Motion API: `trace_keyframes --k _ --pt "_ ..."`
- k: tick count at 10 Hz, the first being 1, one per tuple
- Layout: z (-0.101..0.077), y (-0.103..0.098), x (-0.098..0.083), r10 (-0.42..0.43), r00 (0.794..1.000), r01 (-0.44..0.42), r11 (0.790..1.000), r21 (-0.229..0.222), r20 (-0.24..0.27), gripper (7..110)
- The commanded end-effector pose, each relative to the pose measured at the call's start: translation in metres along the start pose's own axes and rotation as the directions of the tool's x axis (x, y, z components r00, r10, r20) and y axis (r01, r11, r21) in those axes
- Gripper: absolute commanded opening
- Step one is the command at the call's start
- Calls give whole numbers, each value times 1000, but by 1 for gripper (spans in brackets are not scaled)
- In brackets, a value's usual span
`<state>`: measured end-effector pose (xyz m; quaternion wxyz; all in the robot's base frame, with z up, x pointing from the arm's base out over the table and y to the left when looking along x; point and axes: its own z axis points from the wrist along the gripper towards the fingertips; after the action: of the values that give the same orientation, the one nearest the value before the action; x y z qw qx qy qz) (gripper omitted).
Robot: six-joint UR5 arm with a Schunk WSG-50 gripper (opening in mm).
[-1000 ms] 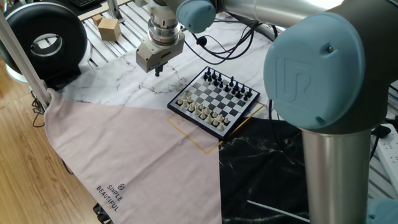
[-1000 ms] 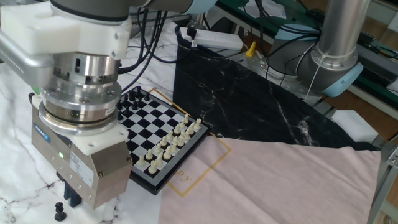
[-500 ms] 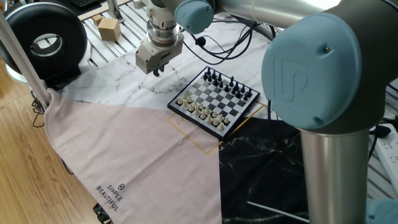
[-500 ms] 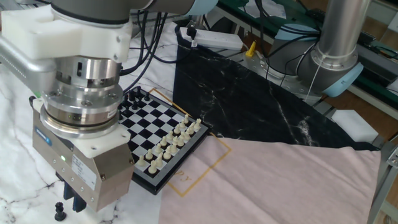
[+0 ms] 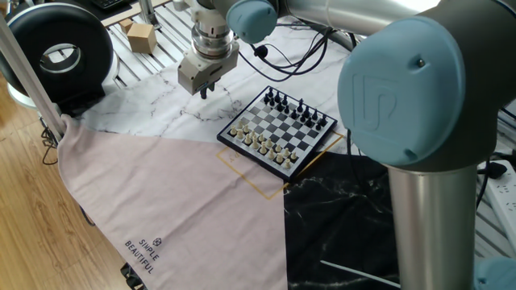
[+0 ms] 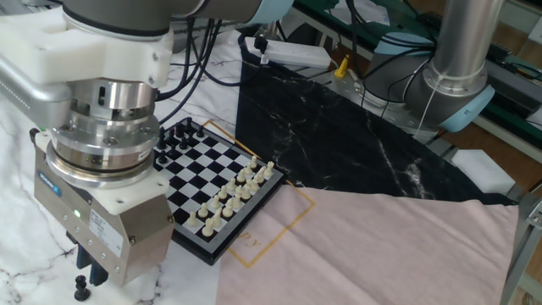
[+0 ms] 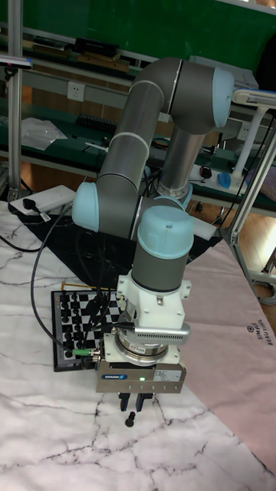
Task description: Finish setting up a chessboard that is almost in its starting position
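Observation:
The chessboard (image 5: 282, 129) (image 6: 216, 169) (image 7: 55, 330) lies on the marble-patterned cloth, with cream pieces (image 5: 260, 142) along its near side and black pieces (image 5: 298, 109) along its far side. One lone black piece (image 6: 80, 288) (image 7: 131, 419) stands off the board on the white marble cloth. My gripper (image 5: 203, 91) (image 6: 91, 273) (image 7: 133, 400) hangs pointing straight down just above that piece, away from the board. Its fingers (image 7: 124, 400) stand slightly apart with nothing between them, so it is open. In the one fixed view the lone piece is hidden behind the gripper.
A pink cloth (image 5: 177, 209) and a black marble cloth (image 5: 339, 217) cover the near part of the table. A black ring-shaped device (image 5: 60, 52) and a small cardboard box (image 5: 141, 36) sit at the far left. Cables (image 5: 298, 60) trail behind the board.
The gripper has drifted a little away from the board and stayed at the same height over the lone black piece. The board and its pieces have not moved.

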<state>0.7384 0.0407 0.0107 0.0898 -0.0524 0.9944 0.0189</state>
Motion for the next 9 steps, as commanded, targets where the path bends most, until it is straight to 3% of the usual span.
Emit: trace_keyframes --k 1,9 --pt "0 6 -9 18 999 -17 999 -27 28 22" --pt "7 0 -13 1 999 -1 1000 -4 38 22"
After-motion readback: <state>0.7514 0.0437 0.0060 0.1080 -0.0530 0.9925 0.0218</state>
